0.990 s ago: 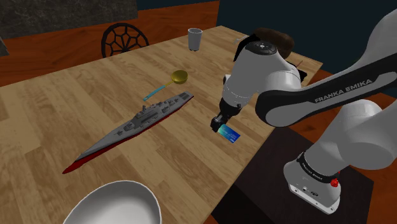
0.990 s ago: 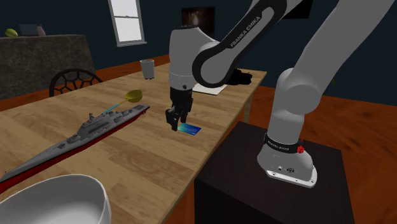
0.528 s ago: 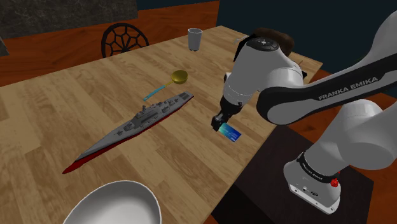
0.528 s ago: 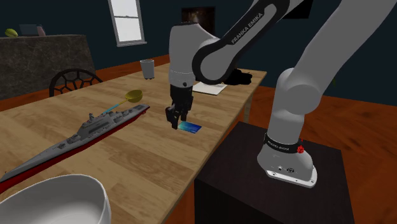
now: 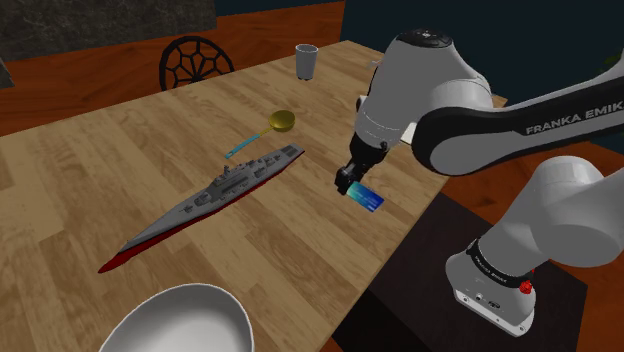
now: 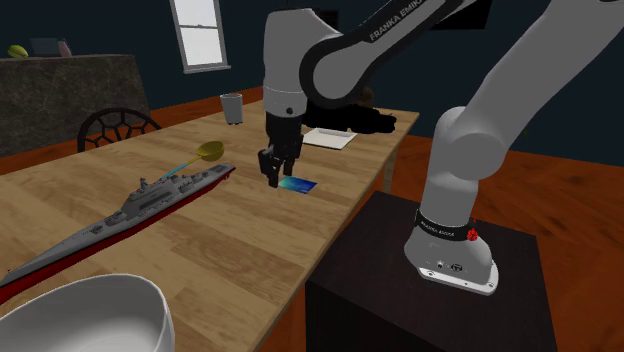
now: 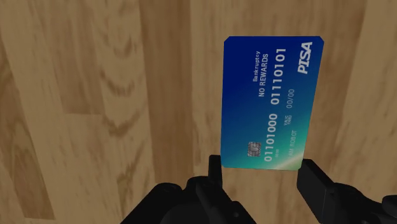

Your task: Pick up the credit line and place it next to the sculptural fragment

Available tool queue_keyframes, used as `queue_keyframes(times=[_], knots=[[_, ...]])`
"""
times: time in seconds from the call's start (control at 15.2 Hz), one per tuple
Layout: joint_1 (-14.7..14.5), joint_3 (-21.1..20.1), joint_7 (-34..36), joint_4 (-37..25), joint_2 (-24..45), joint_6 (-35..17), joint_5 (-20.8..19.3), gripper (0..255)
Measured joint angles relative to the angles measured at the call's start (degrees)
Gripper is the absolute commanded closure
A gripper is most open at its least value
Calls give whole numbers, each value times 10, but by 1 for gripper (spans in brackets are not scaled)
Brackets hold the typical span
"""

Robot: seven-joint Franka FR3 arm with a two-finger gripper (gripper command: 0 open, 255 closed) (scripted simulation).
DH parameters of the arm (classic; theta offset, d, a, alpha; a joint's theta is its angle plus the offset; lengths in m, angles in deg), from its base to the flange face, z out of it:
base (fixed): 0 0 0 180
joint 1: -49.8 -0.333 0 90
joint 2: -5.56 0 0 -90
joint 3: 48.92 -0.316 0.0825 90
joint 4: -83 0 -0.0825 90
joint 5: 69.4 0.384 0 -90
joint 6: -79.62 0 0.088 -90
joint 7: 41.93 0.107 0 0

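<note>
Wooden table, dark walls behind. In the shoulder view, your gripper is clenched on a blue card near the table edge by the stand. The card looks just clear of the wood. A grey ship lies apart from it, toward the shoulder view's left.

In the second exterior view, the card juts sideways from the gripper, roughly level and low over the table. Beyond the arm, a dark lump touches a white tray. That lump is probably the fragment.

In the wrist view, 2 fingers of the gripper pinch the card by its long edges at 1 end. Most of it hangs out unsupported.

Your risks: such a thin edge hold could let the card pivot or slip during a quick swing. Carried this low, its free end could catch the wood. Near the lump, your wrist could nudge it.
</note>
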Motion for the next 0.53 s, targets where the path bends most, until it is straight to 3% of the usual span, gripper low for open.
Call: queue_keyframes(times=[0.53], knots=[[-3,13,-9,-40,-35,74,1,255]])
